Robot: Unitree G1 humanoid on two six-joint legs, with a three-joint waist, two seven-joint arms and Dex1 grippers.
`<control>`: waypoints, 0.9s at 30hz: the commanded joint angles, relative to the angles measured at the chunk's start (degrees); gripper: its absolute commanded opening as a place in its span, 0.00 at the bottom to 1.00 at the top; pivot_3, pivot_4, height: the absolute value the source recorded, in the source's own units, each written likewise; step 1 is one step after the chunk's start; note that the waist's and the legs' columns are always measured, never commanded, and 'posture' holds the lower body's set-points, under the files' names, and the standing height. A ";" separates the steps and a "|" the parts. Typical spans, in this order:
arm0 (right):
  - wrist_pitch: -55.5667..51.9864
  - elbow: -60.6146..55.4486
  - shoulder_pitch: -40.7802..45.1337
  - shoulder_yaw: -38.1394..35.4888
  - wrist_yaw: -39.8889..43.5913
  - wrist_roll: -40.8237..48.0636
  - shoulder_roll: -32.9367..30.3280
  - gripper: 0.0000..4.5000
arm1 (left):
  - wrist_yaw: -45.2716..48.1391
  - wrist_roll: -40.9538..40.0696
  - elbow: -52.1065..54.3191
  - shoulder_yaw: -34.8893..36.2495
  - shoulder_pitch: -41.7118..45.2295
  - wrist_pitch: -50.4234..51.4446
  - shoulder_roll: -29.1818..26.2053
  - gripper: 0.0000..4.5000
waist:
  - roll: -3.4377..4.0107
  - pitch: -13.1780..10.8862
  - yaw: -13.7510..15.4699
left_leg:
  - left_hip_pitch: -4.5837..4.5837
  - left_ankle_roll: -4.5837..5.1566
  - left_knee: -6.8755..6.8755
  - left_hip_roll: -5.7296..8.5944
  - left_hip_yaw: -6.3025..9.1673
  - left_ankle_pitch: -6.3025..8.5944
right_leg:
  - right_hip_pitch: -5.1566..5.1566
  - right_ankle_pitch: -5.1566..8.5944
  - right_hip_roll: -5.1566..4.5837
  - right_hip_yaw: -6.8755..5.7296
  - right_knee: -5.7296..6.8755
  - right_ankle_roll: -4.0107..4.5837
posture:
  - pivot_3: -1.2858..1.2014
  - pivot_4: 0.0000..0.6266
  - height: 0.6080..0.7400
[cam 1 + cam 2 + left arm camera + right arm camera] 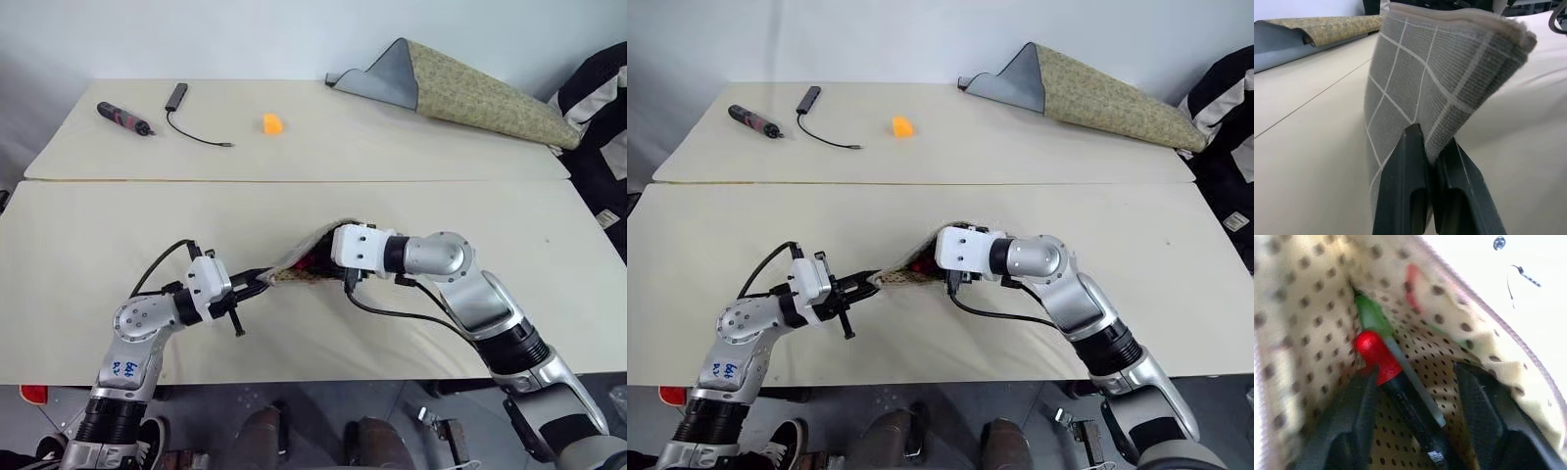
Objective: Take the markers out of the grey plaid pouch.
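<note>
The grey plaid pouch (292, 269) hangs just above the near table, stretched between my two grippers. My left gripper (1432, 139) is shut on the pouch's closed end (1420, 73). My right gripper (1415, 374) is pushed into the pouch's open mouth, its fingers (1484, 406) apart inside the dotted tan lining. Between those fingers lie the markers: one with a red cap and black body (1374, 355) and a green one (1370, 313) deeper in. The red marker also peeks from the mouth in the right eye view (919, 264).
On the far table lie an olive patterned cloth (470, 88), a small orange wedge (272, 123), a dark red-and-black pen-shaped tool (122, 117) and a black cable with a dongle (181, 108). A seam (294, 180) separates the two tables. Black-and-white fabric (598, 108) sits at the right edge.
</note>
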State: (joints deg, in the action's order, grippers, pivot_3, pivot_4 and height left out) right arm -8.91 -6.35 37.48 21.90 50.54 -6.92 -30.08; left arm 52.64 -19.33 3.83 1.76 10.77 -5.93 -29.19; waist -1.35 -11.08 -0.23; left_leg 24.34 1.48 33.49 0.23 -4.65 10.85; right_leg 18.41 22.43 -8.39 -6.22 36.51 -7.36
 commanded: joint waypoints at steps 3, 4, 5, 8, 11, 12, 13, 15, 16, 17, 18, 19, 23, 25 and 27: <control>5.05 0.79 0.75 1.38 -0.17 -3.13 0.10 0.59 | -0.21 -1.07 4.50 -1.07 1.28 0.11 1.03 0.00 | 0.00 0.00 -0.01 | 0.00 0.00 0.00 0.00 0.00 0.00 | -0.01 0.00 0.00 0.00 0.00 0.00 | 0.52 0.24 1.00; 5.59 1.50 1.01 1.66 -0.11 -3.62 0.28 0.59 | -0.36 -1.13 4.94 -1.28 1.43 0.51 1.15 0.00 | 0.00 0.00 -0.02 | 0.00 0.00 0.00 0.00 0.00 0.00 | -0.01 0.00 0.01 0.00 0.00 0.00 | 0.52 0.24 1.00; 6.03 2.28 1.29 1.87 -0.29 -4.19 0.60 0.59 | -0.48 -1.01 5.30 -1.45 1.51 0.68 1.24 0.00 | 0.00 0.00 -0.02 | 0.00 0.00 0.01 0.00 0.00 0.00 | -0.01 0.00 0.05 0.00 0.00 0.00 | 0.52 0.24 1.00; 7.22 5.33 2.34 3.44 -0.77 -7.32 0.96 0.59 | -0.62 0.03 6.39 -2.18 1.41 0.85 1.21 0.00 | 0.00 0.00 -0.06 | 0.00 0.00 0.03 0.00 0.00 -0.01 | -0.01 0.00 0.06 0.00 0.02 0.00 | 0.52 0.24 1.00; 7.54 7.57 2.75 3.81 -2.19 -8.81 2.49 0.59 | -0.82 0.48 7.40 -2.51 0.93 1.07 1.10 0.00 | 0.00 0.00 -0.05 | 0.00 0.00 0.06 0.00 0.00 -0.01 | -0.02 0.00 0.11 0.00 0.03 0.00 | 0.52 0.24 1.00; 7.46 7.93 2.80 3.59 -2.60 -8.96 2.96 0.59 | -0.84 0.50 7.51 -2.54 0.89 1.11 1.10 0.00 | 0.00 0.00 -0.06 | 0.00 0.00 0.06 0.00 0.00 -0.01 | -0.02 0.00 0.11 0.00 0.03 0.00 | 0.52 0.24 1.00; 8.04 8.33 2.85 3.77 -2.90 -9.59 3.08 0.59 | -1.16 -0.01 8.02 -2.48 0.86 1.74 1.38 0.00 | 0.00 0.00 -0.08 | 0.00 0.00 0.05 -0.01 0.00 -0.01 | -0.02 0.00 0.11 0.01 0.03 0.00 | 0.52 0.24 1.00; 8.04 8.96 2.81 3.73 -3.41 -10.41 3.65 0.59 | -1.64 -1.02 9.02 -2.49 1.02 3.03 1.87 0.00 | 0.00 0.00 -0.06 | 0.00 0.00 0.06 -0.01 0.00 -0.01 | -0.01 0.00 0.11 0.01 0.04 0.00 | 0.52 0.24 1.00; 8.12 9.17 2.83 3.85 -3.47 -10.71 3.88 0.59 | -1.79 -0.92 9.47 -2.68 1.05 3.24 2.03 0.00 | 0.00 0.00 -0.05 | 0.00 0.00 0.06 -0.01 0.00 -0.01 | -0.01 0.00 0.11 0.01 0.04 0.00 | 0.52 0.24 1.00; 8.16 9.30 2.83 3.88 -3.45 -10.89 4.07 0.59 | -1.85 -0.71 9.76 -2.80 1.06 3.33 2.11 0.00 | 0.00 0.00 -0.05 | 0.00 0.00 0.06 0.00 0.00 -0.01 | -0.03 0.00 0.10 0.01 0.04 0.00 | 0.52 0.24 1.00; 7.74 9.45 2.75 3.71 -3.76 -11.05 4.47 0.59 | -1.95 -0.71 10.01 -2.92 1.05 3.52 2.34 0.00 | 0.00 0.00 -0.05 | 0.00 0.00 0.06 0.00 0.00 -0.01 | -0.02 0.00 0.11 0.01 0.04 0.00 | 0.52 0.24 1.00; 7.89 9.77 2.75 4.04 -3.86 -11.83 4.45 0.59 | -1.99 -0.55 10.13 -3.06 1.04 3.48 2.50 0.00 | 0.00 0.00 -0.05 | 0.00 0.00 0.06 0.00 0.00 -0.01 | -0.02 0.00 0.12 0.01 0.04 0.00 | 0.52 0.24 1.00; 7.56 10.57 2.86 3.78 -4.89 -13.01 5.22 0.59 | -1.94 -0.88 10.46 -3.12 1.04 4.15 2.72 0.00 | 0.00 0.00 -0.05 | 0.00 0.00 0.07 0.00 0.00 -0.01 | -0.02 0.00 0.15 0.02 0.04 0.00 | 0.52 0.24 1.00; 7.05 10.82 2.96 3.29 -5.27 -12.97 5.74 0.59 | -1.93 -0.89 10.72 -3.18 1.04 4.32 2.86 0.00 | 0.00 0.00 -0.05 | 0.00 0.00 0.07 -0.01 0.00 -0.01 | -0.02 0.00 0.16 0.02 0.05 0.00 | 0.52 0.24 1.00; 7.17 11.07 2.95 3.28 -5.70 -13.49 5.82 0.50 | -1.97 -1.17 10.86 -3.14 0.97 4.62 3.11 0.00 | 0.00 0.00 -0.05 | 0.00 0.00 0.07 -0.01 0.00 -0.01 | -0.02 0.00 0.16 0.03 0.04 0.00 | 0.52 0.24 1.00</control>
State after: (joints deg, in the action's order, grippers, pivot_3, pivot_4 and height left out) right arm -1.70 4.92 39.91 25.66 45.45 -19.97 -24.70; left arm 50.32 -18.09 10.59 -1.08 11.19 -0.36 -26.79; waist -1.35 -11.08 -0.29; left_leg 24.34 1.48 33.56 0.23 -4.65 10.84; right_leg 18.39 22.43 -8.23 -6.20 36.55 -7.36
